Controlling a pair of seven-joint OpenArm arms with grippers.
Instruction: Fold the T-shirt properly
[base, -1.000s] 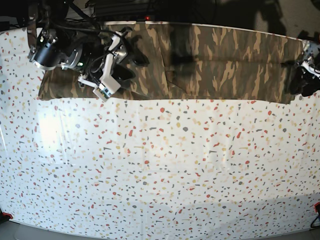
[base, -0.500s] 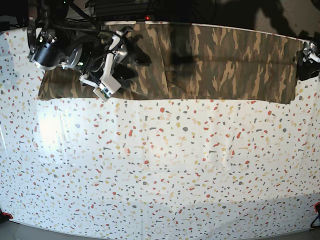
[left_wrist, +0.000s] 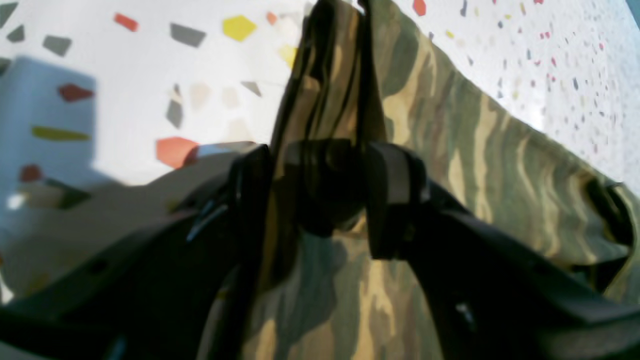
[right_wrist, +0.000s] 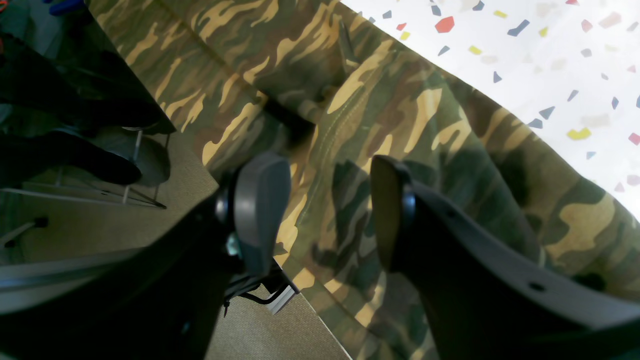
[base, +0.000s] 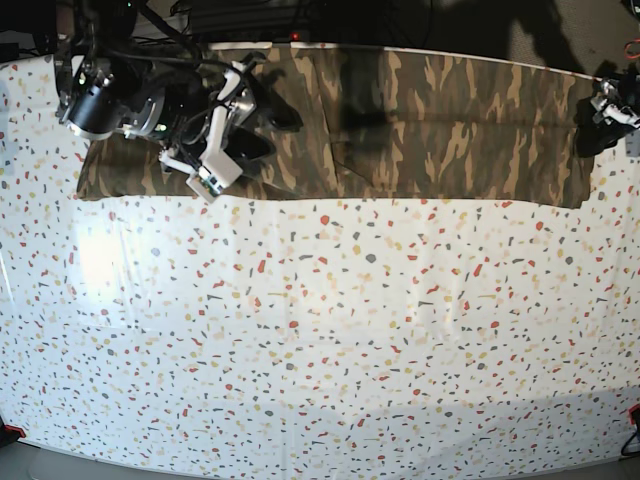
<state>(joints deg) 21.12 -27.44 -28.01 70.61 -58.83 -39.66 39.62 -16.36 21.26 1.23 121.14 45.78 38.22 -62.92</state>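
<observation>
Lowered since earlier, left fingers (left_wrist: 320, 195) are part open over the T-shirt (base: 400, 120); wrist view shows right fingers (right_wrist: 325, 210) parted.

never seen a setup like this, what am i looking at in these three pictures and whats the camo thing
This is a robot with two arms working at a speckled table. The wide picture looks down on the whole table from a fixed camera. The other two come from small cameras mounted on each arm's wrist, so the dark shapes at the bottom of those are the arm's own fingers.

The camo thing is a T-shirt, stretched in a long band along the far edge of the table. The task is to fold it.

The left hand, at the right edge of the wide picture, is part open over a bunched bit of the shirt's cloth. The right hand, at the wide picture's left, is open, with the cloth showing between its fingers, not gripped.
</observation>
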